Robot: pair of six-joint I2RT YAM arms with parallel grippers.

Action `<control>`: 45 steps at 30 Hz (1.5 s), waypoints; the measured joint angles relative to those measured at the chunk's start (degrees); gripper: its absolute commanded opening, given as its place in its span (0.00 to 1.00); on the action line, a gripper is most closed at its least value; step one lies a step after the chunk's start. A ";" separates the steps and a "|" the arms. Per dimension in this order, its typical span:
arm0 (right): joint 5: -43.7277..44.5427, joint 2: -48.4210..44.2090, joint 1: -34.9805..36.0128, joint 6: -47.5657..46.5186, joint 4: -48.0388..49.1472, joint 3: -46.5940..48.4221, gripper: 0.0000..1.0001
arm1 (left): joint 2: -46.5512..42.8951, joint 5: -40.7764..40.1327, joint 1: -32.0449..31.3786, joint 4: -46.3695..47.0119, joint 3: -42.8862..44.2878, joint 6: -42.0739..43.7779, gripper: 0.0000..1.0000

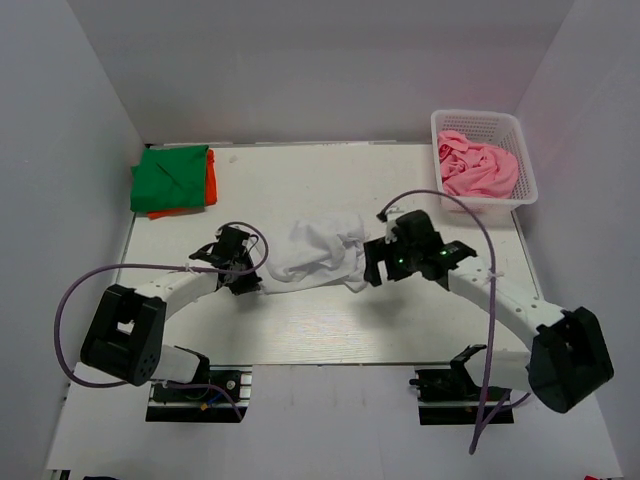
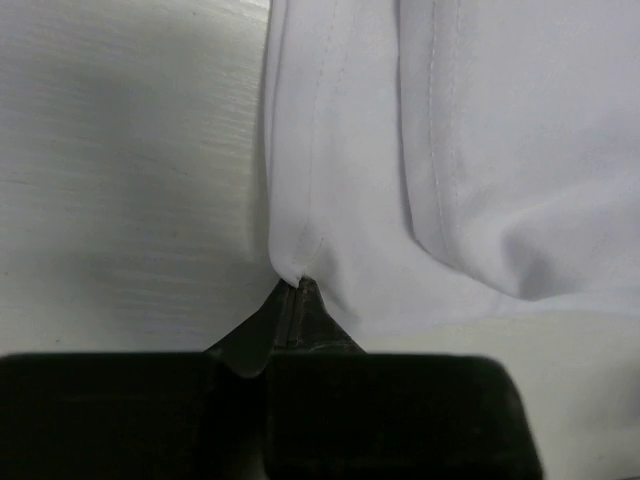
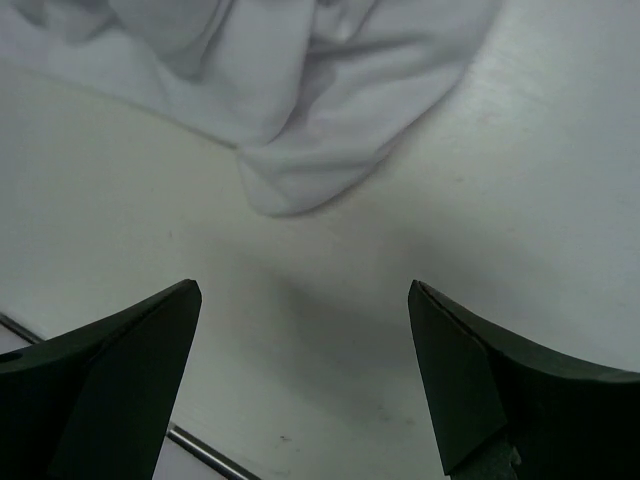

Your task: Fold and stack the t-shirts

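A crumpled white t-shirt [image 1: 318, 255] lies in the middle of the table. My left gripper [image 1: 250, 283] is at its left end, shut on a hemmed corner of the white shirt [image 2: 300, 200]. My right gripper [image 1: 369, 273] is at the shirt's right end, open and empty, with a bunched fold of the white shirt [image 3: 300, 150] just ahead of its fingertips [image 3: 180, 300]. A folded green t-shirt [image 1: 172, 178] lies on an orange one [image 1: 211, 183] at the back left. A pink t-shirt [image 1: 478, 168] is bundled in the basket.
A white plastic lattice basket [image 1: 528, 170] stands at the back right corner. White walls close in the table on three sides. The table's near edge [image 3: 200, 450] shows as a metal strip below my right gripper. Purple cables loop beside both arms.
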 measured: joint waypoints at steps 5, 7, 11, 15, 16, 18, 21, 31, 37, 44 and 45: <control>-0.09 7.13 7.78 1.33 0.42 -3.19 0.90 | -0.55 -1.05 -0.98 0.26 -0.26 -0.26 0.00; 0.87 9.25 9.40 2.34 1.79 -3.74 0.87 | -1.75 -1.55 -1.14 -0.15 -0.98 -0.31 0.00; 2.51 11.61 10.08 5.01 6.54 -4.04 0.80 | -5.11 -1.99 -1.22 -1.53 -2.60 -0.31 0.00; 5.55 13.57 10.19 7.43 11.50 -4.17 0.70 | -8.41 -1.97 -1.22 -1.51 -3.13 -0.24 0.00; 6.25 14.08 10.21 7.78 12.26 -4.17 0.54 | -9.05 -1.99 -1.22 -1.49 -3.13 -0.24 0.00; 7.76 15.12 10.21 8.37 13.51 -4.17 0.36 | -9.77 -1.97 -1.22 -1.49 -3.13 -0.22 0.00; 9.84 16.00 10.21 8.81 13.49 -4.17 0.00 | -10.01 -1.81 -1.22 -1.49 -3.15 -0.22 0.00; 20.61 5.49 10.19 8.59 13.05 -3.65 0.00 | -15.26 -1.31 -1.22 -1.57 0.46 -0.20 0.00; 31.32 -6.32 9.70 5.40 14.75 -0.07 0.00 | -22.36 -2.58 -1.22 -0.11 8.81 0.44 0.00; 40.02 -12.39 9.16 -2.71 19.39 8.52 0.00 | -26.62 -5.66 -1.22 1.88 19.45 2.03 0.00; 40.72 -13.14 9.14 -4.44 19.98 9.68 0.00 | -27.28 -6.25 -1.22 1.90 20.90 2.45 0.00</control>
